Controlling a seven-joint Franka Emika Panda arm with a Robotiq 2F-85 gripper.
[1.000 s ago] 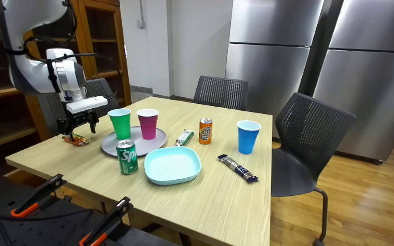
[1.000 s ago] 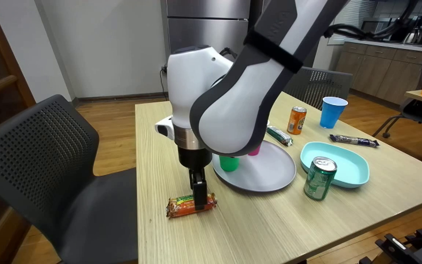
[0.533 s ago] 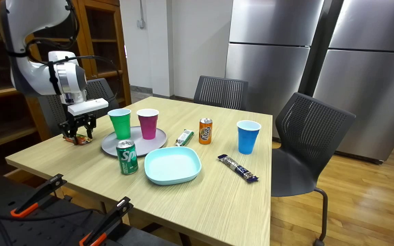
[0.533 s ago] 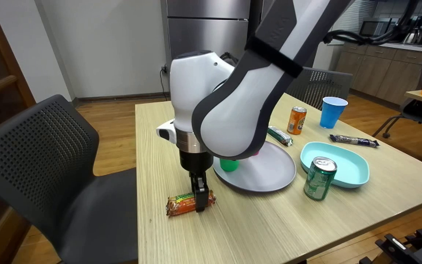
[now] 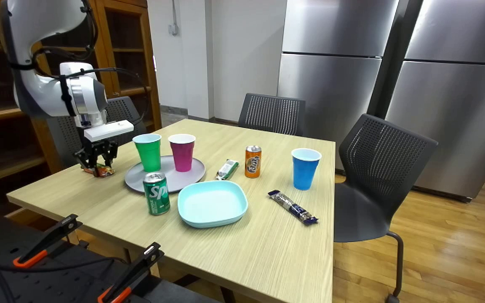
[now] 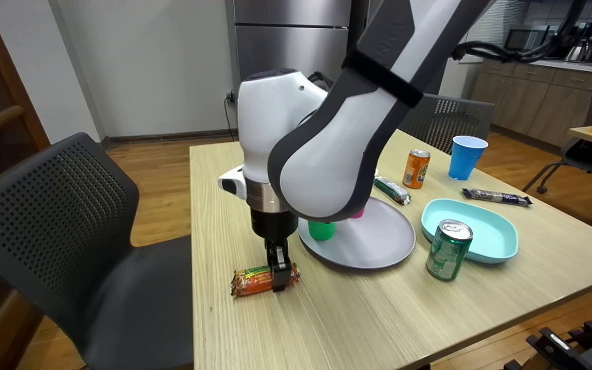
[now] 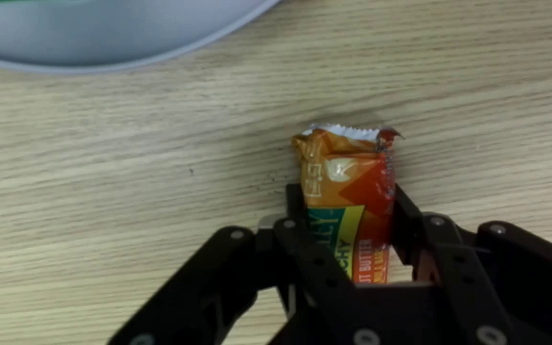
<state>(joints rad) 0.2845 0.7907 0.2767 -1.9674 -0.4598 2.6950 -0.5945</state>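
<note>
Wrist view shows the gripper point(image 7: 348, 201) pinching a red bar point(image 7: 343, 165) on the table point(image 5: 267, 252), jaws against both long sides. In both exterior views, they sit near a table edge, close to a gray plate point(image 6: 388, 241) bearing a green cup point(image 5: 149, 153) and a pink cup point(image 5: 182, 155). Beyond, a green can point(image 5: 157, 195) stands just beside a teal tray point(image 5: 213, 204), and a green bar point(image 5: 227, 169) lies between the plate and an orange can point(image 5: 252, 161). Farther out, a blue cup point(image 5: 305, 169) stands near a blue bar point(image 5: 293, 207), with a chair point(image 5: 385, 168) past the table's edge.
</note>
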